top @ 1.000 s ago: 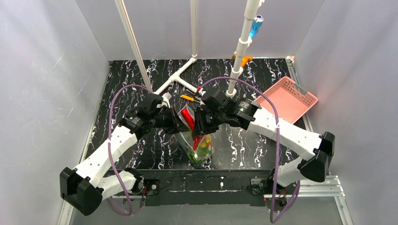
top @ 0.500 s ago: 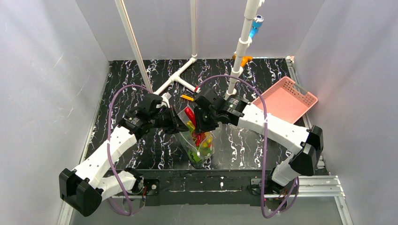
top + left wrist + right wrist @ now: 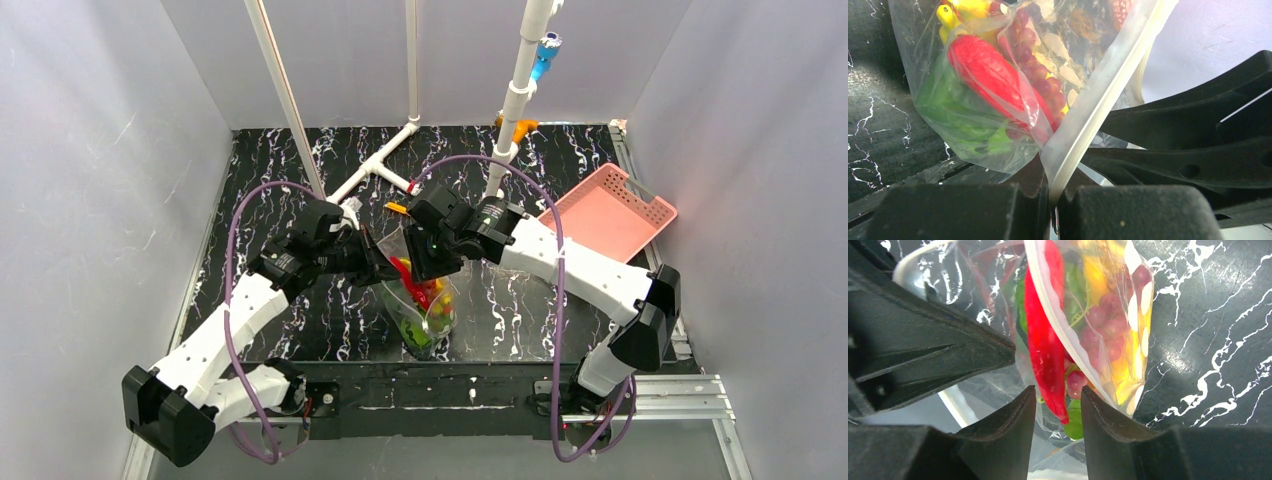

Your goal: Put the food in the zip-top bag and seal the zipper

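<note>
Heads up: the pepper [image 3: 1045, 355] looks like it's sitting high in the bag [image 3: 425, 315], one end right between your right gripper's [image 3: 1055, 405] parted jaws, not squeezed. Pull away sloppy and I reckon it snags, tips out or blocks the zipper [image 3: 1098, 100]. Left gripper [image 3: 1052, 200] is clenched on the zipper edge, and the bag hangs between both arms.

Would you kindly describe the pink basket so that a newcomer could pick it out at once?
Start from the black marbled table and follow its right-hand edge toward the back wall. There lies the pink basket, a shallow rectangular tray with perforated walls, the only pink thing in view.
</note>
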Robot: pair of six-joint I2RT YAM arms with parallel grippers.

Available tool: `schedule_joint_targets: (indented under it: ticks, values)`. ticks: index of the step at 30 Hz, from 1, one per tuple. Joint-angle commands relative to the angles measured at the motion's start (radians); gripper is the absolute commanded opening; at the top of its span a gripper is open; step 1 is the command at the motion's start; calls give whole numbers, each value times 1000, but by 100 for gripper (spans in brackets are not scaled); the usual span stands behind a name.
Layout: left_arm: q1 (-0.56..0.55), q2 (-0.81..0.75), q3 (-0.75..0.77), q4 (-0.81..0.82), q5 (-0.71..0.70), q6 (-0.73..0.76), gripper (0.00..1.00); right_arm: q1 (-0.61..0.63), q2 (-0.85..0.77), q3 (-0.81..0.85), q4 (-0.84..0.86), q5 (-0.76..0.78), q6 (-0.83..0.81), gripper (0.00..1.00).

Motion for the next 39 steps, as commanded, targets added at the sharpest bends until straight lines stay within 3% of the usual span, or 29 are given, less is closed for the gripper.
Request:
schedule_joint_targets:
  ticks: [1,9,16,22,26,33,37,39]
  values:
    - [-3,-58,9,-14,-29,-23,0,16,-42,87,-23,-39,-39,48]
    - [-5,-219,-26,-60,-233,-108,0,111,-207,40,88,-209,-134,69]
    - [-5,-327,-81,-81,-338,-162,0,240,-288,-88,141,-97,-199,81]
    - [-4,-329,-89,-86,-342,-163,0,276,-315,-295,317,-18,-159,78]
    - [-5,-321,-84,-85,-343,-157,0,272,-302,-380,466,51,-111,62]
    - [-5,-319,-77,-87,-341,-163,0,267,-335,-557,755,73,-73,59]
    - [-5,-320,-71,-90,-339,-166,0,267,-262,-504,713,156,-83,56]
    - [-4,-323,-65,-100,-341,-163,0,267,-245,-506,733,211,-94,49]
